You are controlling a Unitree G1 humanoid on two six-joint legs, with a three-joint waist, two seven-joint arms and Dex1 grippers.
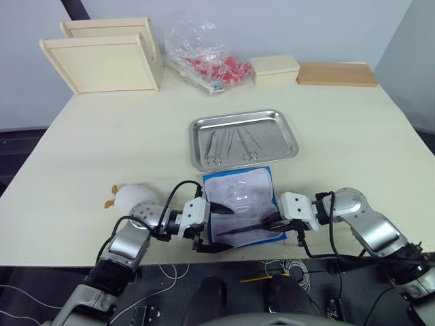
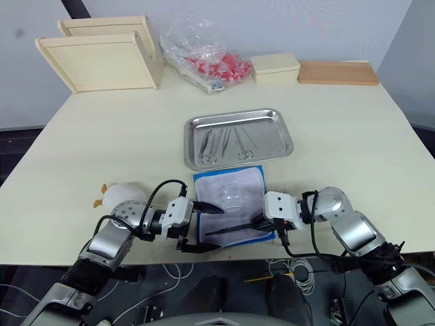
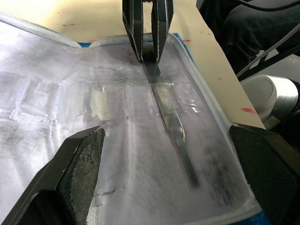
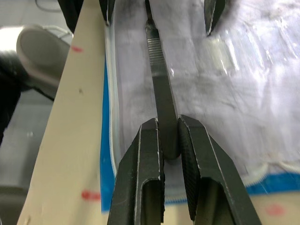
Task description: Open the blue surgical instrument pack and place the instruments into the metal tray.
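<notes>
Blue fabric surgical instrument pack (image 1: 241, 204) is lying opened flat on the pale tabletop (image 1: 353, 136), near its front edge, with the pale lining and clear pockets facing up, just in front of the shiny rectangular stainless steel tray (image 1: 285, 146). It is lying open so that the tools can be reached from above.

The right gripper (image 4: 169, 140) is pinching the end of a slim, dark, flat-handled metal instrument (image 3: 171, 112) between its two black fingers (image 4: 145, 154). The grip is at the very end, probably so the tool can slide lengthwise out of its clear pocket.

The left gripper (image 1: 217, 227) is resting over the left part of the pack with its fingers (image 3: 79, 164) spread wide and holding nothing. I judge it is there to steady the pack.

Several ring-handled silvery instruments (image 1: 231, 146) are already lying in the tray, so the task seems mostly done.
</notes>
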